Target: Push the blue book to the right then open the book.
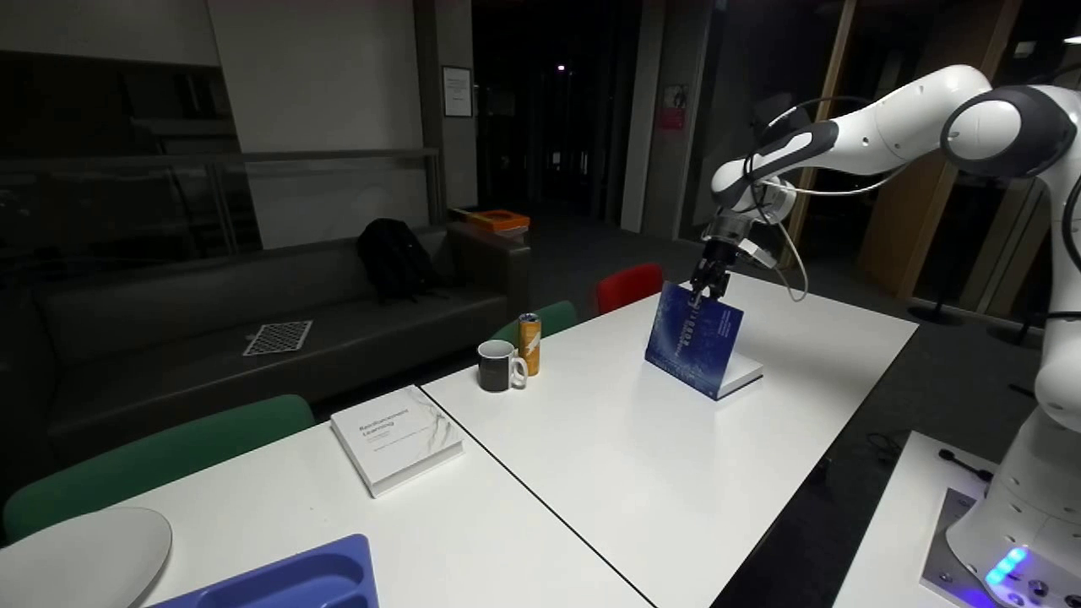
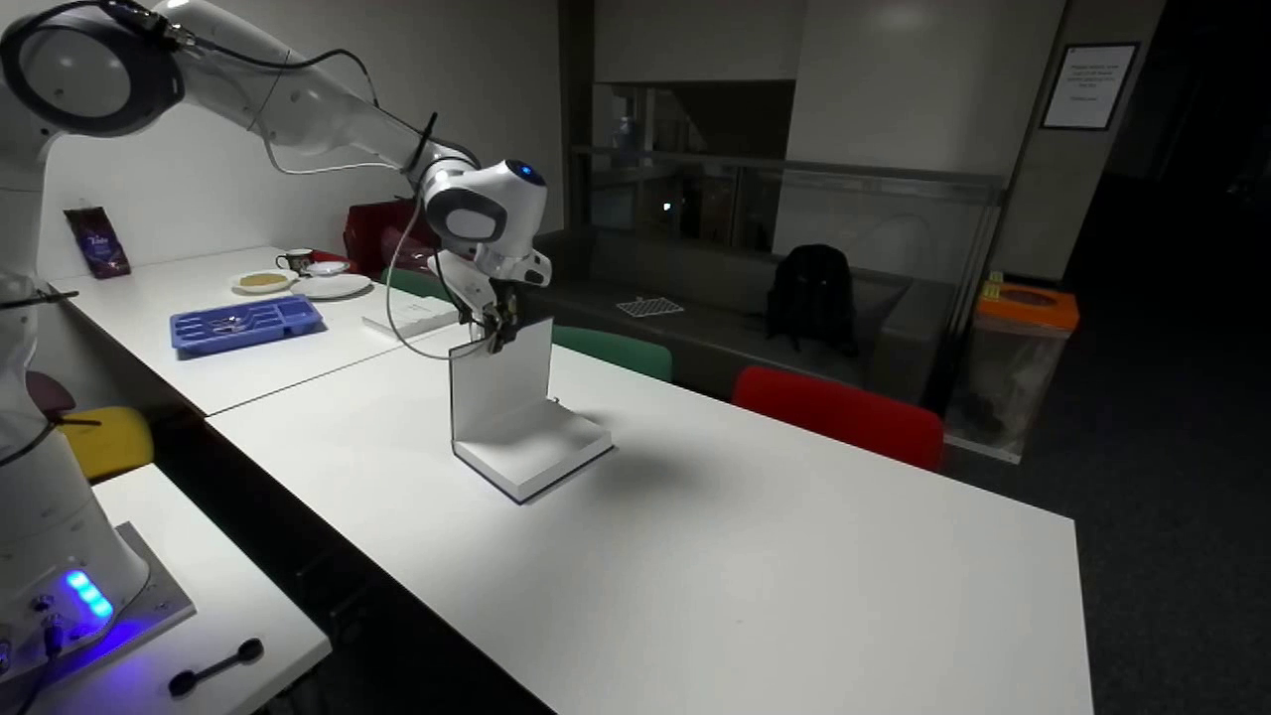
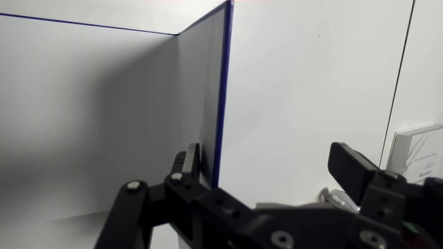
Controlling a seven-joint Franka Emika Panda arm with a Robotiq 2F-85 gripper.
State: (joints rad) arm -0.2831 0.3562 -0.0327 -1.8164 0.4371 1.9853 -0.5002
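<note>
Find the blue book [image 1: 688, 346] on the counter [image 1: 583, 481], across the seam [image 1: 515, 475] from the white book [image 1: 397, 439] and well apart from it, with front cover [image 3: 207, 86] raised roughly upright off the pages [image 2: 536, 442]. Note the gripper [image 3: 269, 159] spread wide and grasping nothing, astride the cover's free edge: inner finger [image 3: 189, 159] on the side away from the white book, touching the inner face or just beside it (cannot tell which), outer finger [image 3: 347, 167] well clear, on the white book's side. Seems midway through opening, so may flop shut, away from the white book, through too early a retreat or too short a push to pass the balance point. Could also skid whole toward the white book, from pressing too hard sideways on a smooth-looking counter. Might come down on the outer finger and wedge there, from leaving it in the path of the swing. Could be dragged on withdrawal, by snagging the inner finger under the edge. Looks deep blue outside, facing the white book, with pale speckles and print, legible in part as "ROBOT", partly behind the gripper; inside, plain pale grey, with an off-white block of pages edged below in blue.
</note>
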